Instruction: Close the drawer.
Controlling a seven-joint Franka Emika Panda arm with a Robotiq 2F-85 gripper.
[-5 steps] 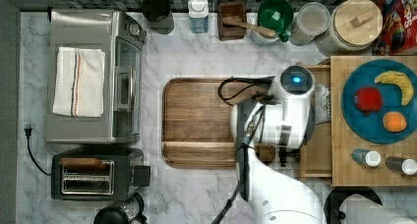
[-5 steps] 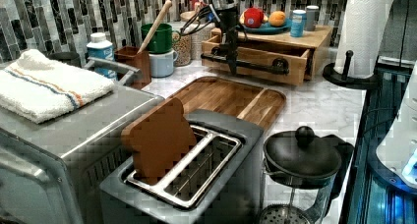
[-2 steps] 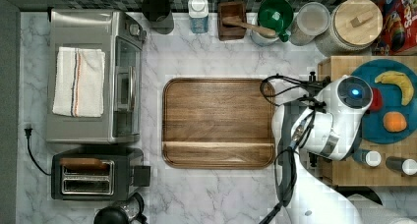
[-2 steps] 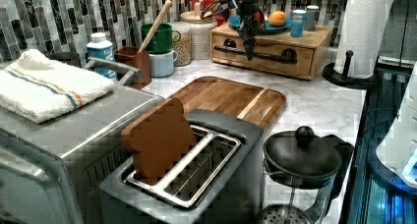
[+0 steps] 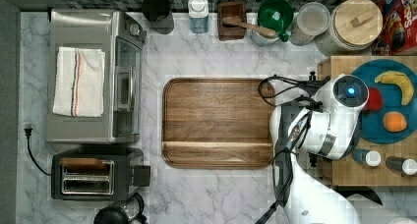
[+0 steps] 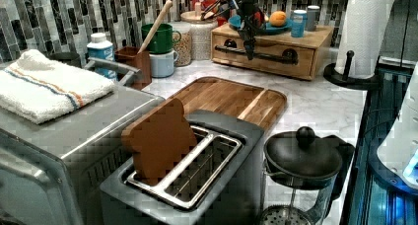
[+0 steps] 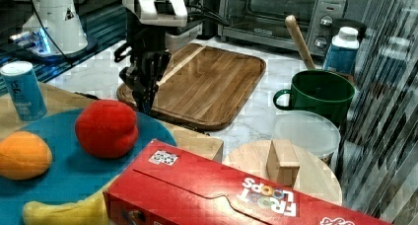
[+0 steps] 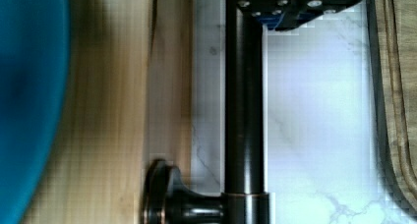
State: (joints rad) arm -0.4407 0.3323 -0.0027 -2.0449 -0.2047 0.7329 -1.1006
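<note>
Drawer (image 6: pixel 266 55) nearly flush in its wooden block at the table's edge — dark bar handle (image 8: pixel 244 111) running crosswise. End effector (image 6: pixel 250 51) pressed at that bar, drawer straight behind it; fingers closed.

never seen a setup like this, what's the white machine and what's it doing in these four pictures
It is a white robot arm on a marble kitchen counter. One picture looks straight down, two look from the sides, and one comes from a camera on the arm's wrist. The arm's gripper sits at the dark metal bar handle of a light-wood drawer, which looks pushed in. A brown round-cornered wooden board lies beside it. I cannot tell whether anything is gripped.
</note>
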